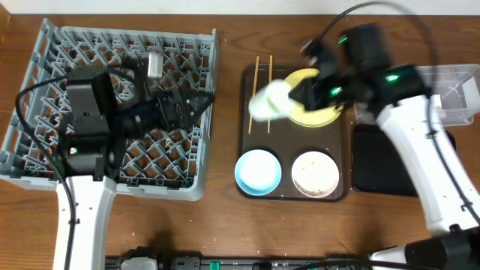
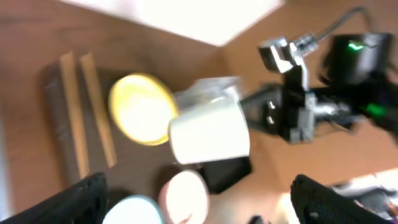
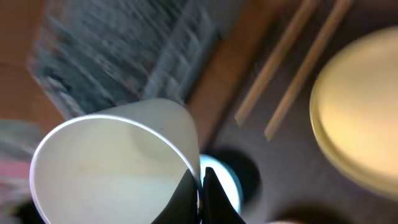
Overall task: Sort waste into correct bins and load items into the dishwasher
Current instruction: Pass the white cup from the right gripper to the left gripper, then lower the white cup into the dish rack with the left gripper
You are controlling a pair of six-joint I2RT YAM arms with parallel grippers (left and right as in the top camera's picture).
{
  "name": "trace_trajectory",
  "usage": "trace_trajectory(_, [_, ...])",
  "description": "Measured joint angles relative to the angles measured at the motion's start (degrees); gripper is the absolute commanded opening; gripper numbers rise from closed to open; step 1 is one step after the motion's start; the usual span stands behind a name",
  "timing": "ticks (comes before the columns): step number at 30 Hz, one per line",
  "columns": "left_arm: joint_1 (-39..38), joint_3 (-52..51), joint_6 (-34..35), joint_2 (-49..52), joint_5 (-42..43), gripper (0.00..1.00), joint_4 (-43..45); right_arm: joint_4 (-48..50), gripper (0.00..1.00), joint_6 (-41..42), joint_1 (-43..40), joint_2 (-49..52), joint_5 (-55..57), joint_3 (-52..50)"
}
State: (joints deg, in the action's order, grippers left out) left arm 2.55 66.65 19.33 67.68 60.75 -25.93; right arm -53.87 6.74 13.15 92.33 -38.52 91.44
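My right gripper (image 1: 294, 96) is shut on the rim of the small white cup (image 1: 270, 101) and holds it tilted above the brown serving tray (image 1: 246, 127). In the right wrist view the fingers (image 3: 202, 193) pinch the cup wall (image 3: 112, 168). On the tray lie the yellow plate (image 1: 319, 112), two chopsticks (image 1: 257, 82), the light-blue bowl (image 1: 258, 171) and the white bowl (image 1: 315, 174). My left gripper (image 1: 199, 101) is open and empty over the grey dish rack (image 1: 45, 90), facing the cup (image 2: 208, 134). The napkin and wrapper are out of view.
The glossy black tray (image 1: 382, 161) lies right of the brown tray. The clear tub (image 1: 454, 94) stands at the far right behind my right arm. The rack fills the left of the table.
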Motion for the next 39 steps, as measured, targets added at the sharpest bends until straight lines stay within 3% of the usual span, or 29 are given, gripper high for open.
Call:
trace_trajectory(4, [-0.02,0.07,6.36,1.77,8.46,0.92,9.11,6.71,0.01,-0.26,-4.0,0.0,-15.1,0.57])
trace_trajectory(10, [-1.16,0.09,15.96,2.89,19.15,0.89,22.82,14.1,0.01,0.48,-2.97,0.02,-32.39,0.57])
trace_trajectory(18, [-6.25,0.09,19.8,2.84,23.58,0.89,24.94,24.2,0.01,0.7,1.55,0.02,-44.54,0.57])
trace_trajectory(22, [-6.88,0.11,20.61,2.71,25.16,0.68,25.11,25.73,0.01,1.36,2.32,0.07,-44.78,0.57])
trace_trajectory(26, [-7.13,0.13,21.22,2.71,25.9,0.57,25.07,25.92,0.01,2.27,2.78,0.07,-42.27,0.57])
trace_trajectory(30, [-7.06,0.15,21.4,2.73,25.77,0.6,24.83,26.18,0.01,2.56,3.23,0.04,-39.8,0.57])
trace_trajectory(32, [-7.06,0.13,21.24,2.73,25.49,0.78,24.83,26.25,0.01,2.71,3.45,0.04,-38.95,0.57])
trace_trajectory(36, [-7.17,0.13,21.35,2.73,24.98,0.79,24.9,26.1,0.01,3.56,5.62,0.04,-36.26,0.59])
trace_trajectory(39, [-7.17,0.13,21.42,2.73,24.81,0.69,24.83,26.1,0.01,4.0,6.84,0.04,-34.8,0.59])
